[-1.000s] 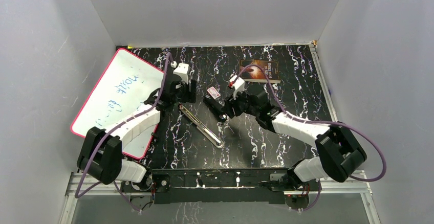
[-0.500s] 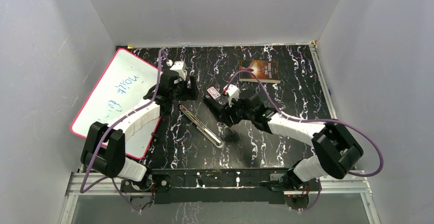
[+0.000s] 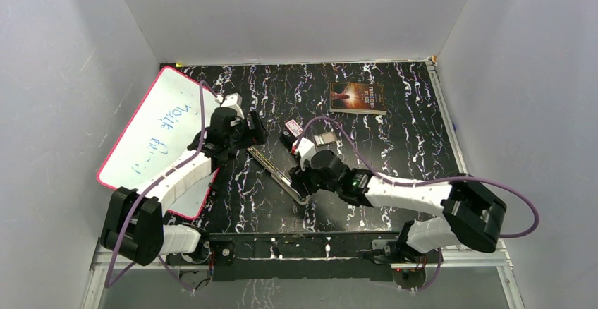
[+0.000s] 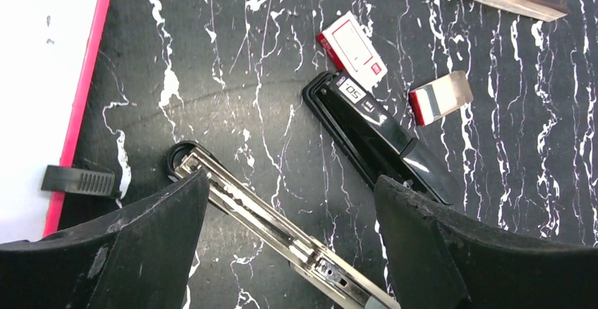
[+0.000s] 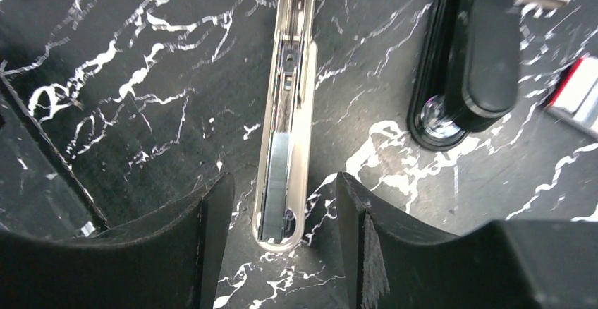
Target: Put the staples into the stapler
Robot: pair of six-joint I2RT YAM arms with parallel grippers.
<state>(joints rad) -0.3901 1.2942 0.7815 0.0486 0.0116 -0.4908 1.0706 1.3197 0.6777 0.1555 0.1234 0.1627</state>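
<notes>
Stapler is opened up mid-tabletop (image 3: 412,147). The bare metal magazine rail (image 5: 290,76) lies channel-up so a strip can drop in from above. The black stapler body (image 4: 381,136) lies just beside it, roughly parallel; can't tell if the two join.

Staples (image 5: 276,175): one short silvery strip looks seated inside the rail, at its rounded end nearest the tabletop's near edge. The strip's long axis runs along the channel, on the same diagonal as the rail, far-left toward near-right in the top view. Legs up or down not readable.

Right end effector (image 5: 282,189) sits low over that end with fingers spread, one on each side of the rail. It pinches nothing and is apart from the metal, likely placed to straddle the strip and line it up or nudge it along the channel.

Left end effector (image 4: 293,185) is spread wide and empty over the rail's opposite end, toward the whiteboard (image 3: 159,132) on the left edge. It is probably there to steady the rail.

Staple box (image 4: 351,41) and its sleeve (image 4: 441,97) lie beyond the black body, toward the far edge. Book (image 3: 358,97) is by the far edge, well apart.
</notes>
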